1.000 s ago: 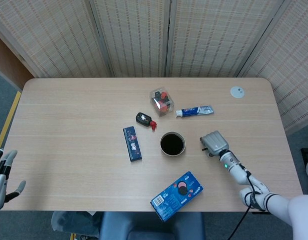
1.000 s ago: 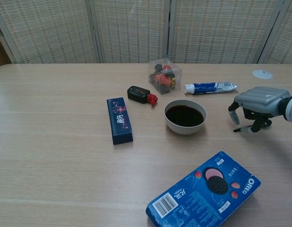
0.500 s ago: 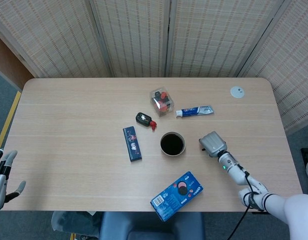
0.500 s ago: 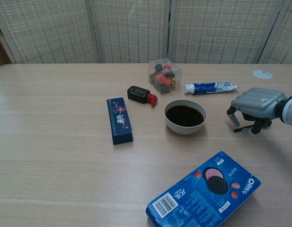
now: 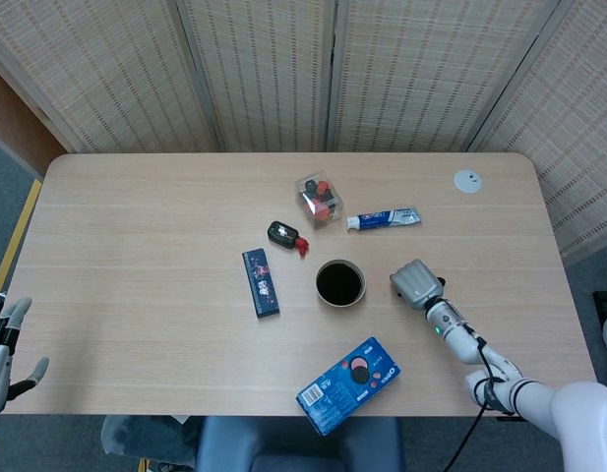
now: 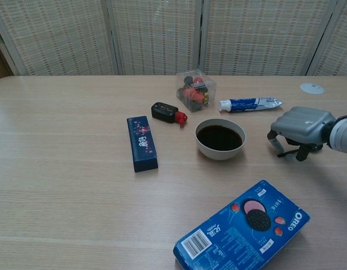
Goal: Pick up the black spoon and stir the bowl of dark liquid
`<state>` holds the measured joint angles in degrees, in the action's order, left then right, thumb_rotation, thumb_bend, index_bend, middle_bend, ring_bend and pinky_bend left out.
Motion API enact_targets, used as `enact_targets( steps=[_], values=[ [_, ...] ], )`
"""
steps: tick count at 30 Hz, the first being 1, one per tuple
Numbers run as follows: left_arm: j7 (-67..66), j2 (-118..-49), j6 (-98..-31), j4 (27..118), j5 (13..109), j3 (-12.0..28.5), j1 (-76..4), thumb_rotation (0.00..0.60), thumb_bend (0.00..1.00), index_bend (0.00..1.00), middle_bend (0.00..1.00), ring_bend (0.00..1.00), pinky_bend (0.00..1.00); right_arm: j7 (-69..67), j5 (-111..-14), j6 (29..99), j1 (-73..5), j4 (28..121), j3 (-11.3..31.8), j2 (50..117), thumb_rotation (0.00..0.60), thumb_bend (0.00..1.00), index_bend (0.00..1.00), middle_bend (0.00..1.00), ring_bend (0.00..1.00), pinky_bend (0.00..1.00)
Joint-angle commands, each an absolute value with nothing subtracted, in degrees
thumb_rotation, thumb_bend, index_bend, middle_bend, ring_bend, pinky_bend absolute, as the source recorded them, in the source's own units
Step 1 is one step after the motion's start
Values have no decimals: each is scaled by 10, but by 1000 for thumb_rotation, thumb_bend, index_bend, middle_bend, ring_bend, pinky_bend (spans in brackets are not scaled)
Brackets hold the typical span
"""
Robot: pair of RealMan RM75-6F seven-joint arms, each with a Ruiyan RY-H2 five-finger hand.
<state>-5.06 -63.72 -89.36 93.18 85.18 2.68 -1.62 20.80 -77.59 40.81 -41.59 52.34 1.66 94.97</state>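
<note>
**Spoon hidden under the right hand, bowl just beside it**

Head view: the bowl of dark liquid sits right of the tabletop's middle. The right hand hangs palm-down just beside it, toward the right edge. No black spoon shows from here; the hand covers that spot. The left hand waits off the near-left corner, fingers spread and empty. The pale wood-grain tabletop looks smooth, so a thin spoon would likely skate if nudged. Woven screens close off the far side.

Chest view: the right hand's fingers curl down to the tabletop, and a dark sliver beneath them may be the spoon. Whether it is pinched or merely caged, I cannot tell. Such a spoon would probably be light, stiff and low-lying, best taken mid-handle between thumb and finger. The bowl looks shallow and fairly full, so stirring should be gentle. A biscuit box lies near the front edge, and a toothpaste tube lies beyond the bowl.
</note>
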Motion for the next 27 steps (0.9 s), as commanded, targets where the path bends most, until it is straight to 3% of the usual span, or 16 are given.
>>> enact_targets(
  steps=[1, 8, 16, 27],
  values=[
    [-49, -637, -894, 931, 853, 27, -16, 600, 260, 4, 0, 0, 0, 211, -775, 406, -416, 522, 15, 951, 600, 331, 516, 1000, 1000, 1000],
    [-42, -637, -897, 928, 856, 26, -14, 600, 260, 4, 0, 0, 0, 214, -772, 404, -417, 515, 16, 955, 600, 359, 547, 1000, 1000, 1000],
    [-38, -637, -900, 926, 859, 25, -12, 600, 260, 2, 0, 0, 0, 192, -776, 426, -412, 535, 23, 943, 600, 457, 607, 1000, 1000, 1000],
    [-47, -634, -897, 935, 864, 26, -16, 600, 260, 0, 0, 0, 0, 50, -793, 527, -401, 706, 84, 847, 600, 470, 641, 1000, 1000, 1000]
  ],
)
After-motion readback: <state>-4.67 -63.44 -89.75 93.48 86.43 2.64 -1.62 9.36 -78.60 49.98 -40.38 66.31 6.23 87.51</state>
